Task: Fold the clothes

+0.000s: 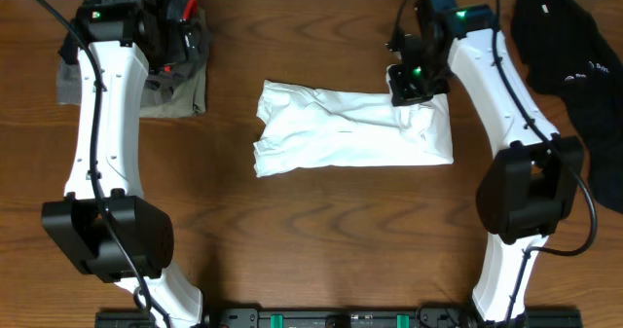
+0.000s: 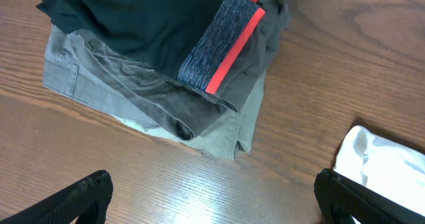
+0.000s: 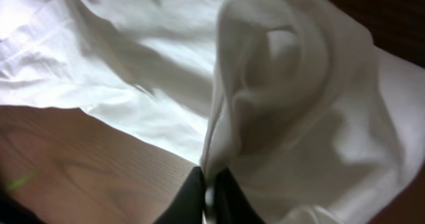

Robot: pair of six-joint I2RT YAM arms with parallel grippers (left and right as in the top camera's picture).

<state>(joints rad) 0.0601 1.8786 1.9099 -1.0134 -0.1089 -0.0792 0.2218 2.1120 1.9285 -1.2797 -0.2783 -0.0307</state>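
Note:
The white T-shirt [image 1: 341, 128] lies folded into a rough rectangle in the middle of the table; its logo is hidden. My right gripper [image 1: 409, 85] is at its far right corner, shut on a lifted fold of the white cloth [image 3: 279, 98]; the fingertips [image 3: 210, 191] pinch the fabric edge. My left gripper [image 1: 170, 46] hovers over a pile of folded clothes at the far left, open and empty [image 2: 212, 197]. A corner of the T-shirt shows at the right edge of the left wrist view [image 2: 385, 164].
A pile of folded grey and dark clothes [image 1: 165, 75] with a red-trimmed band [image 2: 226, 44] sits at the far left. A black garment [image 1: 574, 55] lies at the far right edge. Bare wood table [image 1: 321, 231] lies in front.

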